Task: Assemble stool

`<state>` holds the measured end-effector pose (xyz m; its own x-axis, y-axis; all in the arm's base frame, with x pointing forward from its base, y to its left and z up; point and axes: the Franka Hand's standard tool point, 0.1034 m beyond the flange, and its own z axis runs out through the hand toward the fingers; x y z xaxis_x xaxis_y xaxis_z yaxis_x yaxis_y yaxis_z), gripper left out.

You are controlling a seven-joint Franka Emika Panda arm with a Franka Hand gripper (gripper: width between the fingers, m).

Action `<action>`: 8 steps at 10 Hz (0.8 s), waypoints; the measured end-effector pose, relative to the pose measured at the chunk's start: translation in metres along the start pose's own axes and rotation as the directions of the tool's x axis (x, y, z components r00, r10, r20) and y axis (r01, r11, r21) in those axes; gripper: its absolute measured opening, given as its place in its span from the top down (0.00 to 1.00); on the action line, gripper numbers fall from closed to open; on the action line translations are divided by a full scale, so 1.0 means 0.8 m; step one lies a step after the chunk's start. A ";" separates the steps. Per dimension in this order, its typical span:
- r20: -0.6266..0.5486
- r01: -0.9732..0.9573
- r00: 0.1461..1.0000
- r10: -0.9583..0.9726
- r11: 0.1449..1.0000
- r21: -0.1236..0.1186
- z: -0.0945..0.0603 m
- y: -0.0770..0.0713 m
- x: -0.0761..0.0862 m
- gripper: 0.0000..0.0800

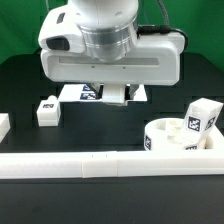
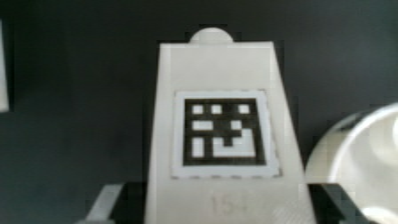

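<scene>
My gripper (image 1: 118, 96) is at the back centre of the black table, shut on a white blocky stool leg (image 1: 120, 94). In the wrist view this leg (image 2: 222, 100) fills the frame with its square tag facing the camera. The gripper (image 2: 228, 205) has its dark fingers (image 2: 128, 203) against both sides of the leg's near end. The round white seat (image 1: 170, 140) sits at the exterior view's right, and its rim (image 2: 365, 150) shows in the wrist view. A second leg (image 1: 203, 118) stands on the seat. A third leg (image 1: 46, 110) lies at the left.
The long white rail (image 1: 100, 163) lies across the front of the table. The marker board (image 1: 82, 93) lies flat behind my gripper. A small white piece (image 1: 3, 124) shows at the left edge.
</scene>
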<state>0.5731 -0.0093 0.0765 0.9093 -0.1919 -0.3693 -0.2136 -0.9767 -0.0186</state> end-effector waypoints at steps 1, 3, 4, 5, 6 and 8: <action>-0.073 0.001 0.997 -0.001 1.000 0.002 -0.002 -0.001 0.005 0.58; -0.273 0.007 0.962 -0.006 1.000 0.003 -0.005 -0.005 0.014 0.58; -0.297 -0.004 0.955 0.007 1.000 0.010 -0.009 -0.015 0.005 0.58; -0.388 0.014 0.921 -0.007 1.000 0.013 -0.026 -0.029 0.009 0.58; -0.444 0.022 0.896 -0.012 1.000 0.017 -0.035 -0.033 0.005 0.58; -0.563 0.022 0.826 -0.005 0.999 0.023 -0.047 -0.039 0.011 0.58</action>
<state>0.6014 0.0158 0.1084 0.9537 -0.2072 0.2181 -0.2015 -0.9783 -0.0483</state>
